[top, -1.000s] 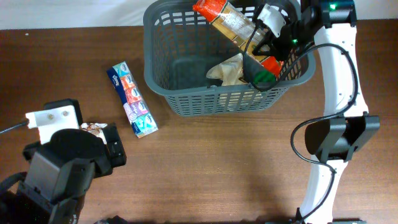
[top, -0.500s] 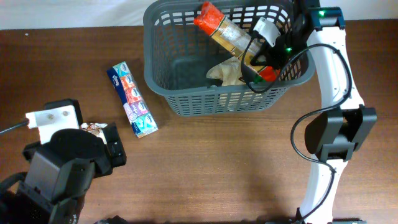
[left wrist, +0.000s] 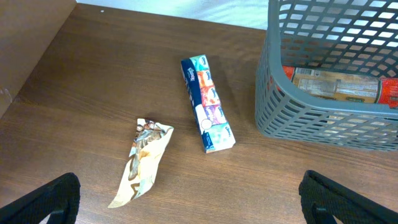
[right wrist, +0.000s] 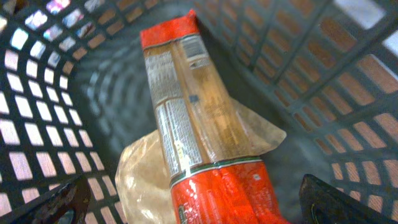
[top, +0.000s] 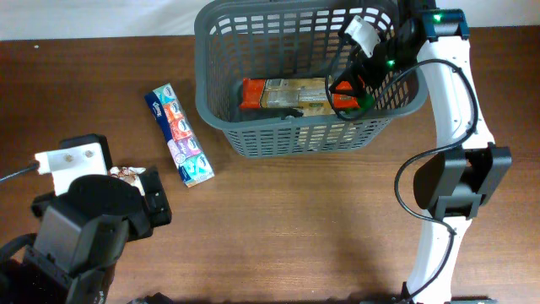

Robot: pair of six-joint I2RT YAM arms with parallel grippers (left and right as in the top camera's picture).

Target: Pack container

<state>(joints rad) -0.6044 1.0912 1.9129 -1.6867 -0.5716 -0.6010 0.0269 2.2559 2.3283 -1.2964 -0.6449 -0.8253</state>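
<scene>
Right gripper [top: 353, 78] above packet [top: 287, 93] in container [top: 253, 142]; tissue pack [left wrist: 207, 102], wrapper [left wrist: 143, 158] outside.

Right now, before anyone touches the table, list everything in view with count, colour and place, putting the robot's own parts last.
slotted plastic basket: 1, dark grey, back of table.
long clear packet with red ends: 1, red and tan, flat inside basket.
flat beige bag: 1, beige, under the packet in basket.
strip of tissue packs: 1, blue, orange, purple, on table left of basket.
crumpled snack wrapper: 1, brown and white, on table left of tissue strip.
wooden table: 1, brown, under everything.
left gripper: 1, black, open above table near wrapper.
right gripper: 1, black, open over basket's right end.
</scene>
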